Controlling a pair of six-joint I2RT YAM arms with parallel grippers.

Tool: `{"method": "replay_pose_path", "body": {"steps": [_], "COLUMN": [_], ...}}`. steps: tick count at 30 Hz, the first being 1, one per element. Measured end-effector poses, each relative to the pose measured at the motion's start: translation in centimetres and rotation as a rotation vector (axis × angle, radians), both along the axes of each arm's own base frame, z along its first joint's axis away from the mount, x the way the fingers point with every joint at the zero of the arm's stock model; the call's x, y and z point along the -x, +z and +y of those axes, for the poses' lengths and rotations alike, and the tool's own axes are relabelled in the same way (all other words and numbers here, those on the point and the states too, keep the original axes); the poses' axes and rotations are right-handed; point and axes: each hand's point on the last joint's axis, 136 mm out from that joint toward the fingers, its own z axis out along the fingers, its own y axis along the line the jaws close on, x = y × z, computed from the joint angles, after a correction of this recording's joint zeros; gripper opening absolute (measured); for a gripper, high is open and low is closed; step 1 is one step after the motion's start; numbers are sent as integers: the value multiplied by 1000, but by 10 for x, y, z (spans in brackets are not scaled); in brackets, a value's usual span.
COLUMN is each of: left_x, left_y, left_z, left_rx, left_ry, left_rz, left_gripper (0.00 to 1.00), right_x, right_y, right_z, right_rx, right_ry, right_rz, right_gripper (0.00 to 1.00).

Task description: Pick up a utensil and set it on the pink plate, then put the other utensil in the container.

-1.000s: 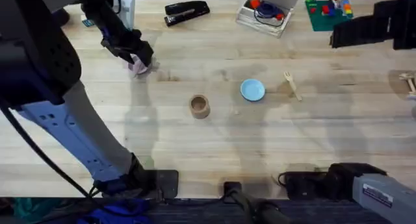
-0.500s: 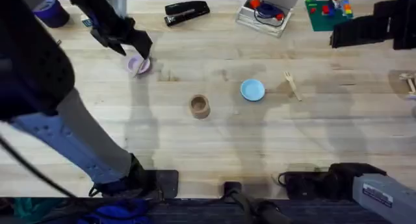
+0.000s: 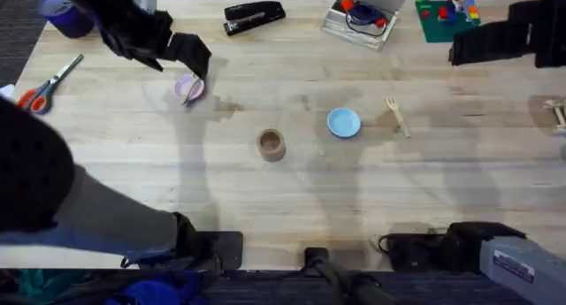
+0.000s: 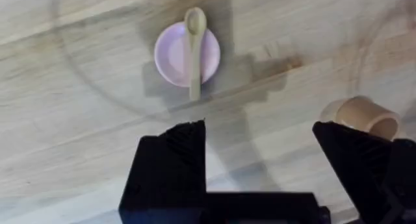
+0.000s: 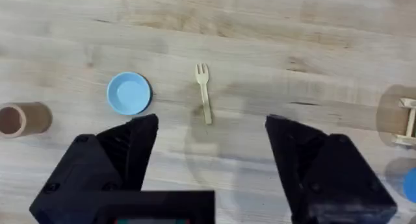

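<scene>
A wooden table seen from above. The first half of the task looks done: a small wooden spoon (image 4: 194, 50) lies across the pink plate (image 3: 189, 88), bowl on the plate and handle overhanging the rim.

The coming move turns on the fork (image 3: 396, 116). It lies flat on bare wood on the right side of the table, just right of the light blue plate (image 3: 343, 122) and well apart from the container (image 3: 271, 144), a short tan cup near the table's middle. In the right wrist view the fork (image 5: 204, 92) sits ahead of the right gripper (image 5: 211, 156), roughly centred between its spread, empty fingers, tines pointing away and long axis running straight out from the gripper (so the fingers would close across the handle's width). The right arm is plainly the nearer one.

The left gripper (image 3: 181, 53) hovers beside the pink plate at the table's far left, fingers apart and holding nothing.

Compared with one second ago, the left gripper has lifted off the plate, uncovering the spoon; scissors (image 3: 49, 84) now show at the left edge. Fork, cup and blue plate have not moved.
</scene>
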Motion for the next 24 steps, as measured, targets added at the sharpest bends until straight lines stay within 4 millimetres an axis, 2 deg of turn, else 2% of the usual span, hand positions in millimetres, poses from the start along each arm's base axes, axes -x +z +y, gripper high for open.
{"method": "replay_pose_path", "body": {"steps": [4, 14, 24], "left_x": [21, 78, 116], "left_y": [8, 53, 74], "left_z": [-7, -25, -65], "left_rx": [11, 7, 155], "left_ry": [-3, -16, -111], "left_rz": [-21, -232, -388], "left_gripper": [996, 996, 995], "right_x": [0, 0, 0], "right_y": [0, 0, 0], "right_z": [0, 0, 0], "right_rx": [0, 0, 0], "right_ry": [0, 0, 0], "right_rz": [0, 0, 0], "right_gripper": [995, 995, 995]}}
